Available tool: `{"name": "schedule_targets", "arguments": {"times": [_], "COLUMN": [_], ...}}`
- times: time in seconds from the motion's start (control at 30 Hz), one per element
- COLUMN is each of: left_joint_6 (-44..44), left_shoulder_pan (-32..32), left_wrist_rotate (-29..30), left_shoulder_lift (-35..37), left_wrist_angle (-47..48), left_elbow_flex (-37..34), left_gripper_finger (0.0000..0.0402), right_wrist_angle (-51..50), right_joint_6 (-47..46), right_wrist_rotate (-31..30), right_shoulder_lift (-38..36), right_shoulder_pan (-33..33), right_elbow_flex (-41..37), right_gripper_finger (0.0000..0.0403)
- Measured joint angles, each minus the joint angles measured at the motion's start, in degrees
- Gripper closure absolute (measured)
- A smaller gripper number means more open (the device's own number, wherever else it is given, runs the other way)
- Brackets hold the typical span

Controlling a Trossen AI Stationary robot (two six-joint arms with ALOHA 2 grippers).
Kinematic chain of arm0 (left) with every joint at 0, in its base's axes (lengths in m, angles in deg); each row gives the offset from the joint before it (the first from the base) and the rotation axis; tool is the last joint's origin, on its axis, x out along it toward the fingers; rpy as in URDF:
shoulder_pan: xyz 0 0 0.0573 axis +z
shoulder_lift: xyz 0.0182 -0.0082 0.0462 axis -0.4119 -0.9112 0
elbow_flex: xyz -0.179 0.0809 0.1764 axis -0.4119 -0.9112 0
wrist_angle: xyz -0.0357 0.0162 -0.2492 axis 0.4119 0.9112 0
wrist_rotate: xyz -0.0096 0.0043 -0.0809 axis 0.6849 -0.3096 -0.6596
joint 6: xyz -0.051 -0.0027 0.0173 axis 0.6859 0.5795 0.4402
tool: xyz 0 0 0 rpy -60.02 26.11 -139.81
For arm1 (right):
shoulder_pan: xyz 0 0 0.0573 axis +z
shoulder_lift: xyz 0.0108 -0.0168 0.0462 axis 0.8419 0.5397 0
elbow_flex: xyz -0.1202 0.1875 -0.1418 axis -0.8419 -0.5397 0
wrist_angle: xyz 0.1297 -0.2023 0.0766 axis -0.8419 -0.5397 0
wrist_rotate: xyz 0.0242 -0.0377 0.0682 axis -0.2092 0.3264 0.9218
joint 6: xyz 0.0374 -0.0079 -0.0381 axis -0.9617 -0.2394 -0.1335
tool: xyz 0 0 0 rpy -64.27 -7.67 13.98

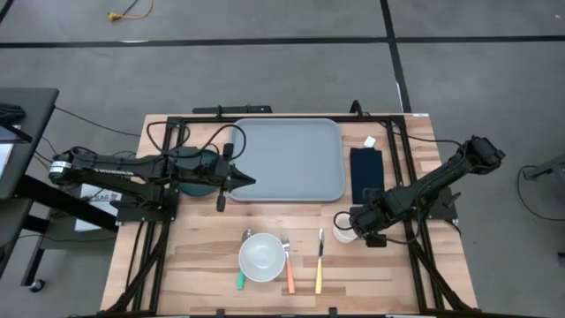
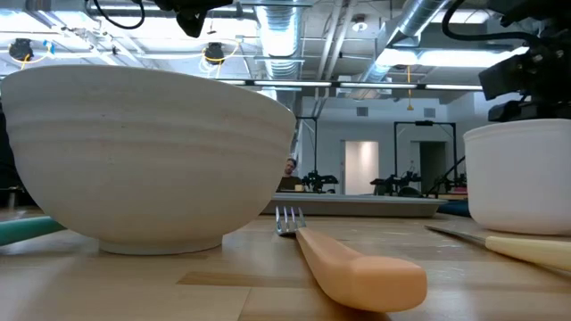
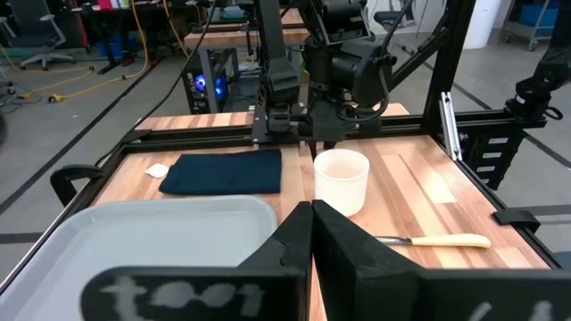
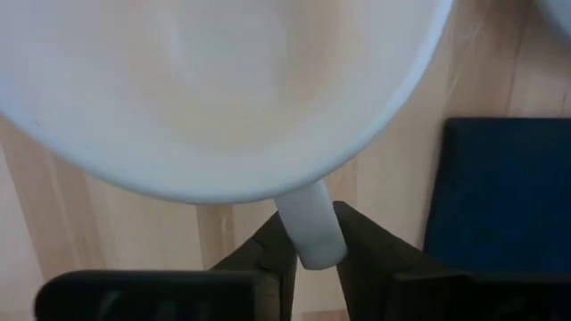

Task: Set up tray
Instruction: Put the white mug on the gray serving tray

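One tray (image 1: pixel 289 159), one bowl (image 1: pixel 262 257), three utensils.

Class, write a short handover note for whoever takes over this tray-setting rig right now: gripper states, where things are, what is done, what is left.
Right gripper: closed on the white cup's handle, cup on the table right of the utensils.
Left gripper: shut, empty, at the tray's left edge.
Tray: empty, at the table's far middle.
Teal plate under the left arm; dark napkin right of the tray; bowl, fork and knife near the front edge.
Done: nothing is on the tray.
Left: everything.
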Motion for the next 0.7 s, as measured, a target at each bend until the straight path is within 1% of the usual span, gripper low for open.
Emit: {"name": "schedule_targets", "arguments": {"times": [0.2,0.27,0.47,0.57,0.7], "left_joint_6": [-0.04,-0.89,-3.61,-5.09,-5.56], "left_shoulder_pan": [0.00,0.01,0.01,0.00,0.01], "left_wrist_rotate": [0.00,0.02,0.02,0.02,0.04], "left_shoulder_lift": [0.00,0.00,0.00,0.00,0.00], "left_wrist_angle": [-0.02,-0.02,-0.94,-1.11,-4.03], "left_elbow_flex": [0.00,0.00,-0.02,-0.02,-0.04], "left_gripper_finger": [0.0401,0.0401,0.0401,0.0401,0.0401], "right_wrist_angle": [-0.44,-0.50,-2.89,-4.52,-5.09], "right_joint_6": [0.04,0.40,1.49,2.92,5.93], "right_wrist_rotate": [0.24,0.21,0.00,0.02,-0.02], "right_shoulder_lift": [0.00,0.02,0.02,0.02,0.02], "right_shoulder_pan": [0.00,0.00,-0.38,-1.37,-2.94], "right_elbow_flex": [0.89,2.17,7.31,10.20,14.47], "right_gripper_finger": [0.0361,0.0361,0.0350,0.0355,0.0361]}}
